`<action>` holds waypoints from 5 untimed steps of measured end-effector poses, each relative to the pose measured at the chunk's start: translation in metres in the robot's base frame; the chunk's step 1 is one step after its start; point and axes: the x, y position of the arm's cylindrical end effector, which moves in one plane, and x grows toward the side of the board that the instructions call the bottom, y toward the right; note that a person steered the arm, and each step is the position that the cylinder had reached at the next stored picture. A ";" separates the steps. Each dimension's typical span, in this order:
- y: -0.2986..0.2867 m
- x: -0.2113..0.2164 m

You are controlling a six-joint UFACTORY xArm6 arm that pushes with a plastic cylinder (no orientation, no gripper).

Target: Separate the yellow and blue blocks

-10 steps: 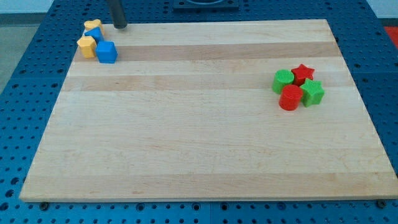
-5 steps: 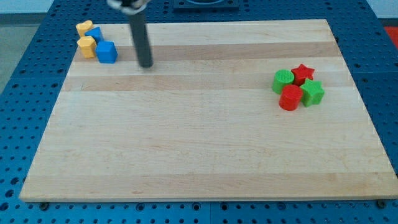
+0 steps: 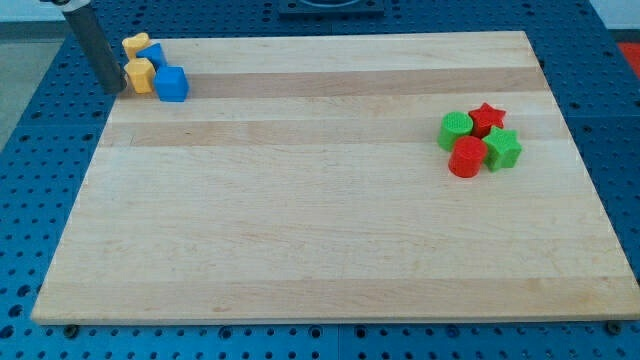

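Listing the board (image 3: 320, 230) from my remote seat: my tip (image 3: 114, 87) rests at the view's top left edge, just left of a yellow block (image 3: 139, 74). The rod has no jaws, so nothing is clamped.

Top-left cluster: that yellow block, a second yellow block (image 3: 134, 44) above it, a blue block (image 3: 153, 54) partly hidden between them, and a blue cube (image 3: 172, 84) to the lower right. All sit close together; I cannot tell whether every pair touches.

View's right, well apart: green block (image 3: 455, 127), red star (image 3: 487, 117), red cylinder (image 3: 466, 157), green star (image 3: 502, 149), bunched tightly.
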 end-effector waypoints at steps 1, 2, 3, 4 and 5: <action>0.001 -0.035; 0.001 -0.058; 0.003 -0.058; 0.026 -0.039; 0.066 -0.027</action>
